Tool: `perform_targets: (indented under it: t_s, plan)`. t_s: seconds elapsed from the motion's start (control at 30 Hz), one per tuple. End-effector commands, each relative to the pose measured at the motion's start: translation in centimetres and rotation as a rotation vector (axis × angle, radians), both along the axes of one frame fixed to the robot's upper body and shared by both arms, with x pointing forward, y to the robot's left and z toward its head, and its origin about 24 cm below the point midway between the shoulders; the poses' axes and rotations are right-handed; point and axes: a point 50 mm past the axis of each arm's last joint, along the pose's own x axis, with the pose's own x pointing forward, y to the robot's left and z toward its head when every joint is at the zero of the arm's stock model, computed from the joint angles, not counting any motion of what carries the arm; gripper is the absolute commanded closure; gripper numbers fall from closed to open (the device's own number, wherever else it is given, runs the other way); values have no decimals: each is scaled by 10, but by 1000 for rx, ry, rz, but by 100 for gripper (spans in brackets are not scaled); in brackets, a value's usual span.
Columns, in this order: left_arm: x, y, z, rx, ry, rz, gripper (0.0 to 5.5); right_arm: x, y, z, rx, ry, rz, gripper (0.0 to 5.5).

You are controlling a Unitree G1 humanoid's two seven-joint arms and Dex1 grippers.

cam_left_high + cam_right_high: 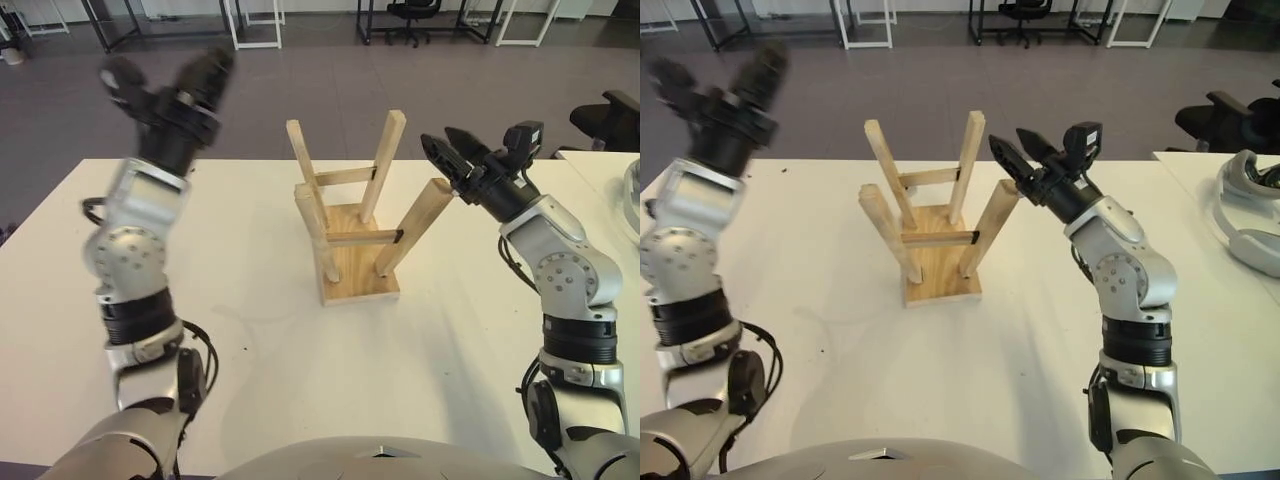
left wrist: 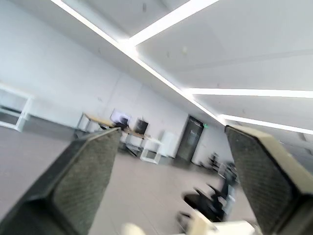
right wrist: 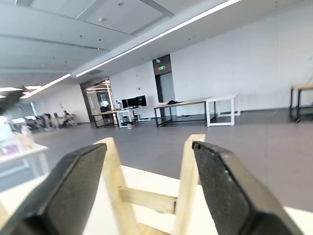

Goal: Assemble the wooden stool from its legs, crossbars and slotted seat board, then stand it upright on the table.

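The wooden stool (image 1: pixel 352 215) rests upside down on the white table (image 1: pixel 250 330), seat board (image 1: pixel 360 270) flat on the surface, its legs pointing up and joined by crossbars (image 1: pixel 345 177). My right gripper (image 1: pixel 445 150) is open beside the top of the right front leg (image 1: pixel 415 225), holding nothing. My left gripper (image 1: pixel 165 72) is raised high at the left, open and empty, well away from the stool. In the right wrist view two legs and a crossbar (image 3: pixel 146 198) appear between the fingers (image 3: pixel 230 191).
A white headset (image 1: pixel 1250 215) lies on a neighbouring table at the right. Black office chairs (image 1: pixel 610 115) and desk frames stand on the grey floor behind. Bare tabletop spreads in front of and to the left of the stool.
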Motion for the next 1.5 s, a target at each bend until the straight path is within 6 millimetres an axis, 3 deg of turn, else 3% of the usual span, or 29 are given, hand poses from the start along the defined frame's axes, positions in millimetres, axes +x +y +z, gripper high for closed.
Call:
perform_targets:
  t_s: [0.03, 0.07, 0.13, 0.23, 0.3, 0.37, 0.43, 0.5, 0.57, 0.63, 0.7, 0.73, 0.83, 0.93, 1.03, 1.07, 1.13, 1.2, 1.3, 1.4, 1.5]
  plan:
    - [-5, 42, -45, 323, 163, 169, 158, -4, 15, -54, -118, 146, 61, 222]
    - [-6, 43, -64, 422, 223, 160, 158, -3, 12, -48, -31, 125, 51, 222]
    - [-13, 33, -93, 531, 292, 95, 158, -1, 0, -15, 167, 29, 31, 222]
    - [-20, 10, -112, 564, 312, 12, 158, 0, -18, 28, 341, -85, 44, 222]
    - [-25, -3, -121, 603, 321, -35, 158, 9, -29, 36, 334, -77, 20, 222]
    - [-32, -12, -130, 678, 332, -90, 158, 27, -30, 11, 97, 2, -52, 222]
    - [-39, -14, -140, 794, 351, -160, 158, 39, -22, -49, -152, 182, -48, 222]
    - [-46, -4, -147, 912, 388, -221, 158, 36, -9, -91, -307, 258, 16, 222]
    - [-66, 10, -160, 1042, 480, -357, 158, 15, 29, -92, -242, 189, 252, 222]
    - [-93, 18, -178, 1162, 581, -521, 158, -25, 77, -77, -115, 125, 551, 222]
    - [-109, 17, -192, 1226, 636, -610, 158, -51, 104, -71, -109, 77, 642, 222]
    - [-113, 16, -198, 1250, 655, -631, 158, -52, 103, -63, -107, 47, 599, 222]
    - [-123, 21, -210, 1338, 707, -663, 158, -51, 54, -43, -154, 29, 449, 222]
    - [-122, 24, -218, 1393, 722, -626, 158, -71, -5, -98, -471, 278, 451, 222]
    - [-118, 20, -223, 1420, 706, -629, 158, -89, -31, -132, -551, 484, 588, 222]
    - [-115, 18, -224, 1425, 697, -630, 158, -86, -34, -137, -555, 498, 595, 222]
    - [-113, 7, -224, 1413, 659, -658, 158, -48, -42, -150, -621, 462, 381, 222]
    - [-113, -2, -226, 1405, 635, -698, 158, 1, -47, -159, -724, 433, 79, 222]
    - [-109, -7, -228, 1433, 627, -729, 158, 42, -17, -160, -710, 392, -76, 222]
    - [-98, -5, -236, 1501, 637, -711, 158, 44, 17, -177, -756, 389, 3, 222]
    - [-69, -17, -249, 1543, 597, -629, 158, 26, 17, -195, -774, 415, 187, 222]
